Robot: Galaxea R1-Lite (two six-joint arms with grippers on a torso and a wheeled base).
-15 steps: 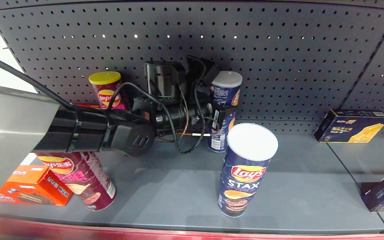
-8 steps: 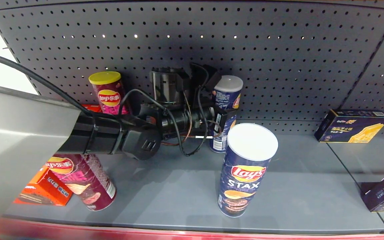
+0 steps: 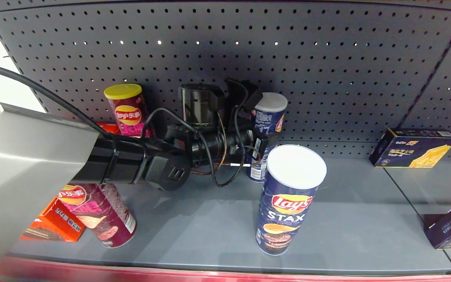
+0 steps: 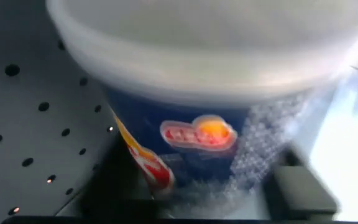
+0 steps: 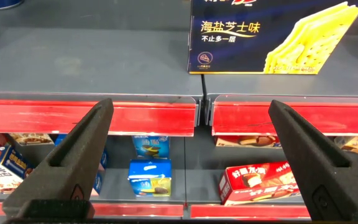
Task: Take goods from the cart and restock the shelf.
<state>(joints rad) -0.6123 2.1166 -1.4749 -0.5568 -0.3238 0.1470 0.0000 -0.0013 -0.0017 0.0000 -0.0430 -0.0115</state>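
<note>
My left gripper (image 3: 260, 138) is opening to let go of a blue chips can with a white lid (image 3: 269, 114) at the back of the grey shelf (image 3: 210, 227), close to the pegboard wall. The left wrist view has that can (image 4: 210, 130) right up close, lid nearest. A second blue chips can (image 3: 288, 199) stands upright in front of it, hiding its base. My right gripper (image 5: 190, 109) is open with nothing between its fingers, facing red shelf edges (image 5: 148, 115) lower down.
A maroon can with a yellow lid (image 3: 127, 107) stands at the back left, another maroon can (image 3: 100, 211) and an orange box (image 3: 57, 225) at the front left. Dark blue boxes (image 3: 413, 149) (image 3: 448, 225) sit on the right. Small snack boxes (image 5: 151, 177) fill the shelf below.
My left arm has pushed further in over the shelf, carrying the blue can slightly to the right and lower, nearer the back wall. The other goods stayed put.
</note>
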